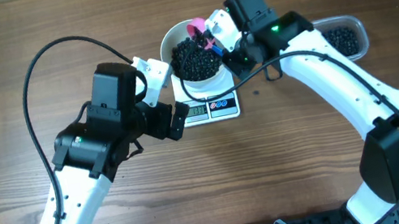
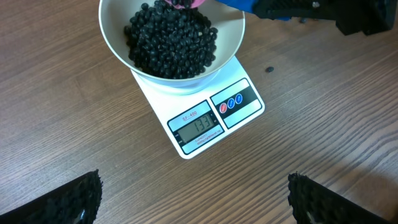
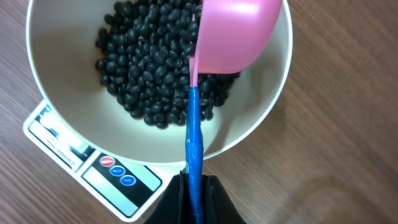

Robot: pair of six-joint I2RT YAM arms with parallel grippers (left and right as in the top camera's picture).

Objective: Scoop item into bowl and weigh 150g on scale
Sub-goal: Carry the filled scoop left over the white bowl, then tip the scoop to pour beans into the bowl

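The white bowl [image 1: 171, 41] stands on the white scale [image 1: 211, 110] and holds a heap of black beans [image 1: 194, 57]. My right gripper [image 1: 228, 51] is shut on the blue handle [image 3: 193, 143] of a pink scoop [image 3: 233, 31]. The scoop is tipped over the bowl's [image 3: 56, 93] right side, above the beans [image 3: 149, 68]. My left gripper [image 2: 196, 208] is open over bare wood in front of the scale [image 2: 214, 121], whose display shows digits. In this view the bowl [image 2: 115, 37] sits heaped with beans [image 2: 171, 40].
A clear plastic tub [image 1: 360, 30] with more black beans sits at the far right, behind my right arm. One stray bean [image 2: 269, 69] lies on the wood right of the scale. Black cables loop over the table on the left.
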